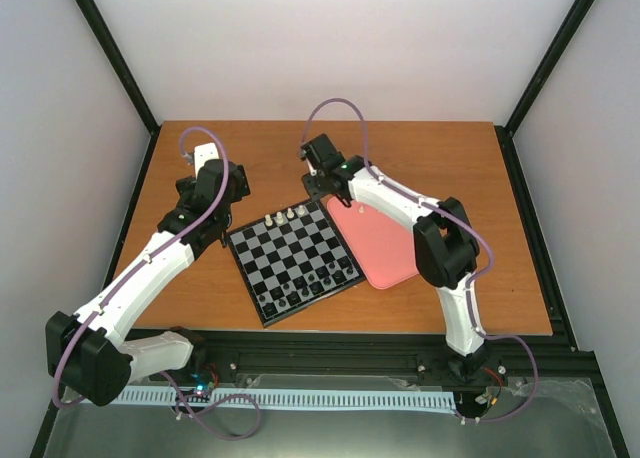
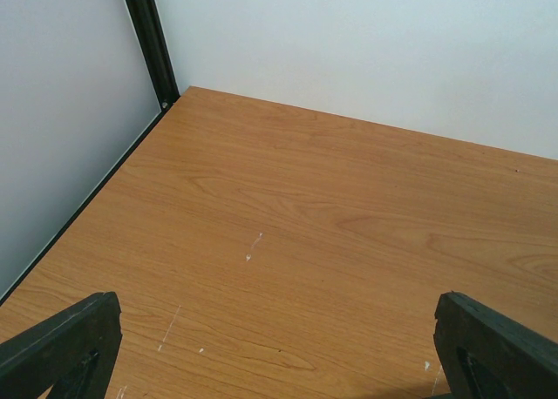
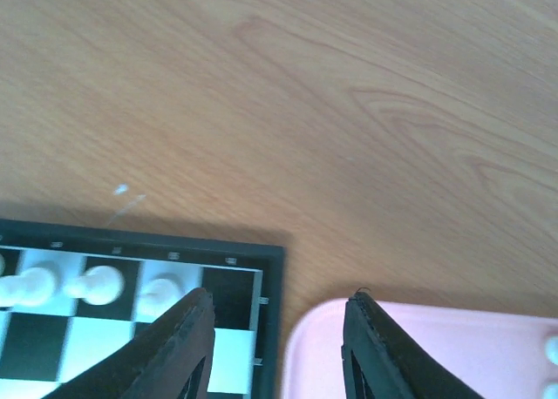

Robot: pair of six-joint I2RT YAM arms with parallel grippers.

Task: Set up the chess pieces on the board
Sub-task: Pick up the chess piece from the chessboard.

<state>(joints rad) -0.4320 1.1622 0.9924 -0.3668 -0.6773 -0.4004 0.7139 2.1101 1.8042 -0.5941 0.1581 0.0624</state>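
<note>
My right gripper (image 3: 279, 301) hangs fingers apart, empty, over the board (image 3: 174, 242) corner by white pieces (image 3: 96, 284) and tray (image 3: 488, 347); left gripper (image 2: 277, 299) gapes empty too.

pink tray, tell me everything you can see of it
The pink tray is a flat rounded-corner rectangle, smooth and plastic-looking, lying at a slant on the wooden table just right of the board. The right arm reaches over its far end. The right wrist view shows two small pale things on it.

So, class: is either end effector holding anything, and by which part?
Nothing is held. The left end effector and the right end effector both stand open and empty.
</note>
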